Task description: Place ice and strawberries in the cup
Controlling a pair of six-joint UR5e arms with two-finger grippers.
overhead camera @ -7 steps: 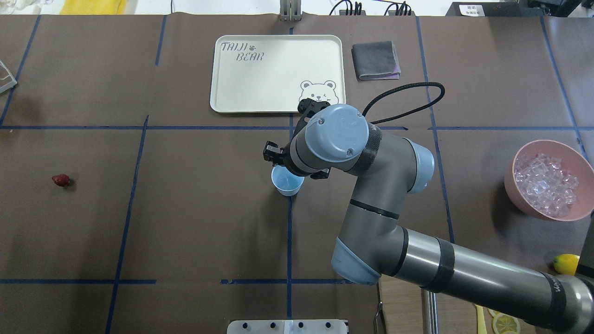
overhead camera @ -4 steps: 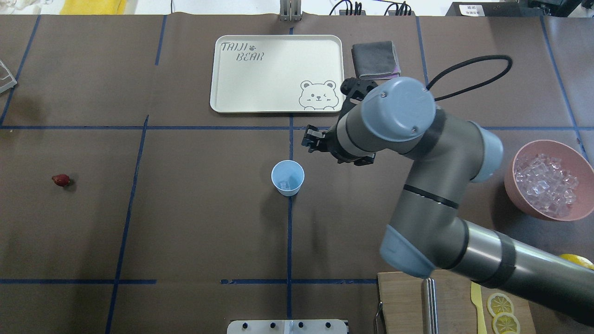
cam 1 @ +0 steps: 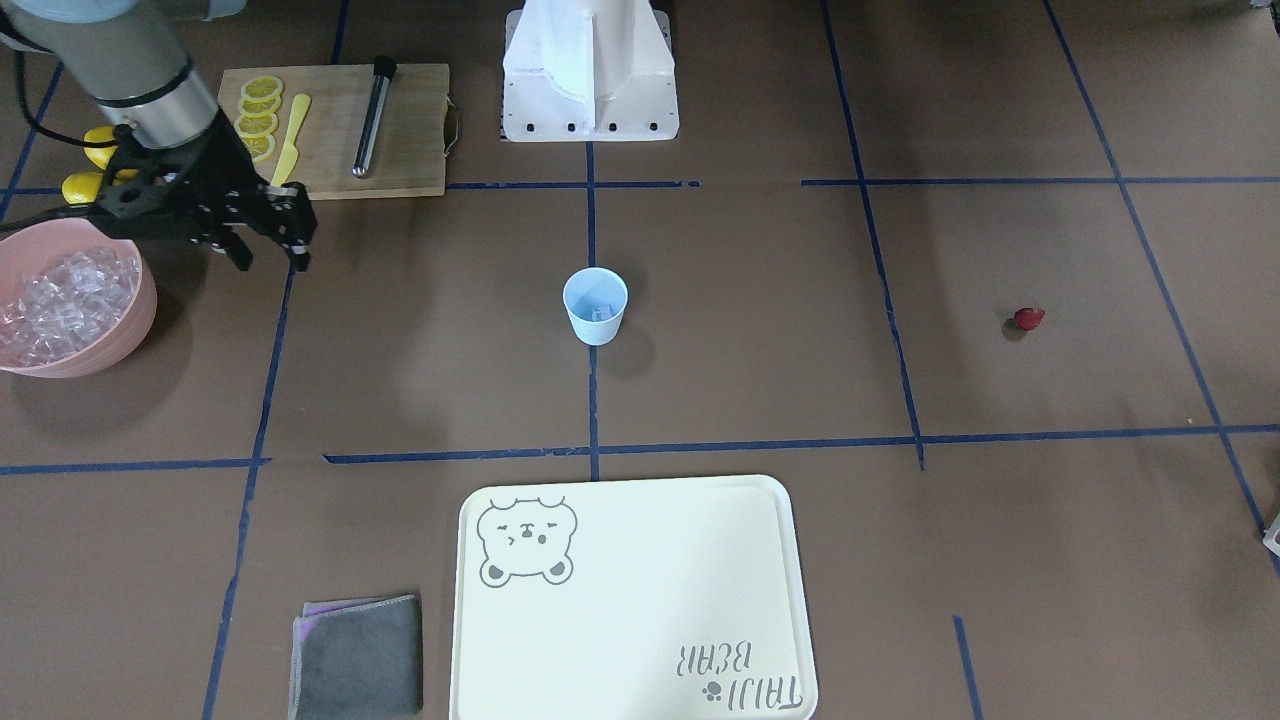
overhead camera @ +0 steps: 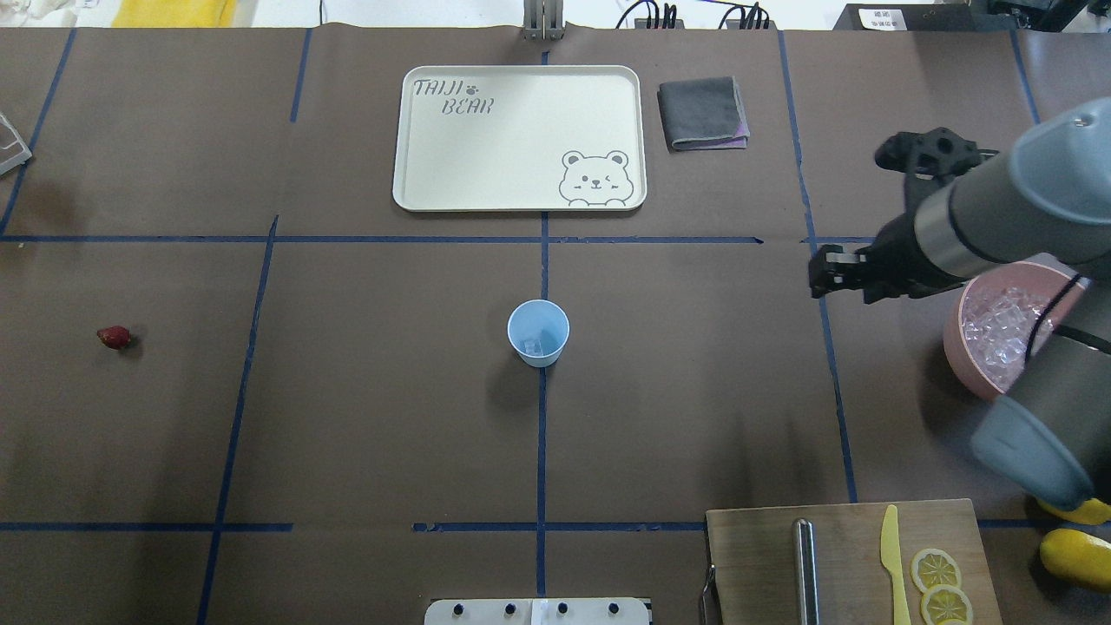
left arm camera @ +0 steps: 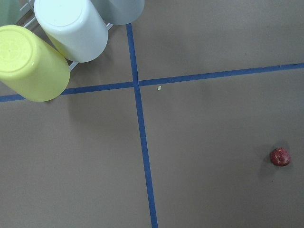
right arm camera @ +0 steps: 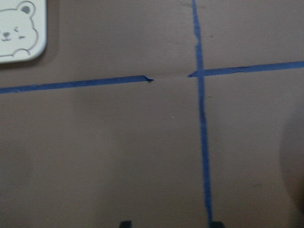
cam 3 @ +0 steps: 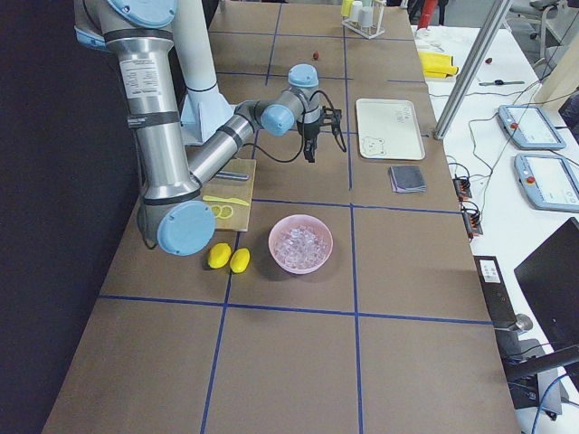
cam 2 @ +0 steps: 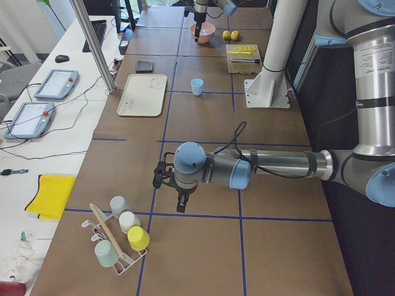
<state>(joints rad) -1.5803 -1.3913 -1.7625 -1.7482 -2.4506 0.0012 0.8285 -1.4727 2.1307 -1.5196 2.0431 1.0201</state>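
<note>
One ice cube (overhead camera: 536, 345) lies in the cup (overhead camera: 540, 317). Likely step: more ice. The right hand (cam 1: 272, 250), spread and empty near the bowl (cam 1: 120, 340), must reach in. The left hand (cam 2: 170, 191): cannot tell.

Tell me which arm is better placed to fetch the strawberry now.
Left. The strawberry lies on the robot's left half of the table and shows in the left wrist view, with the left arm on that side. The right gripper is open beside the pink bowl, beyond the cup.
</note>
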